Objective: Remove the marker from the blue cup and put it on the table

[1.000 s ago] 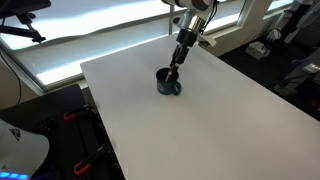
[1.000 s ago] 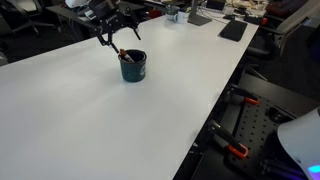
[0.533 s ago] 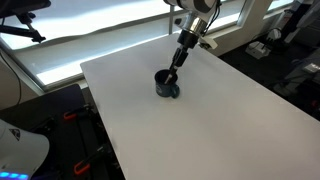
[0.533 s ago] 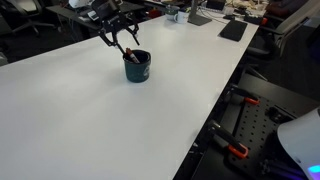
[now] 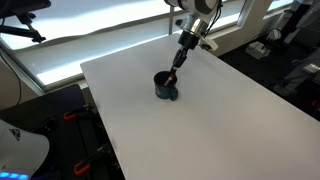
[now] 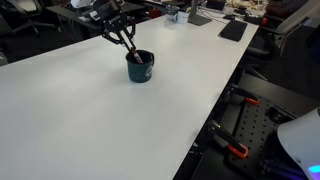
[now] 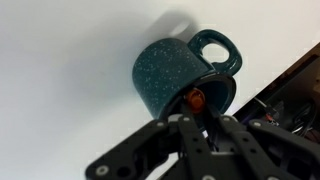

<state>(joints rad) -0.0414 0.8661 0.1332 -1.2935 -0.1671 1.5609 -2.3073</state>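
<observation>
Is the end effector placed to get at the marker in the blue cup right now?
Probably yes: the end effector sits right at the open mouth of the blue cup, straddling the marker, with nothing in between. Whether it grips it, I cannot tell.

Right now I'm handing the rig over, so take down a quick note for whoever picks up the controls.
Gripper: over the cup's mouth, with a finger close on each side of the marker. Whether it has clamped is unclear.
Marker: inside the blue cup, its red end showing at the rim.
Blue cup: upright on the table.
Done: approach and alignment.
Left: confirm the grip, lift the marker out and lay it on the table.
</observation>
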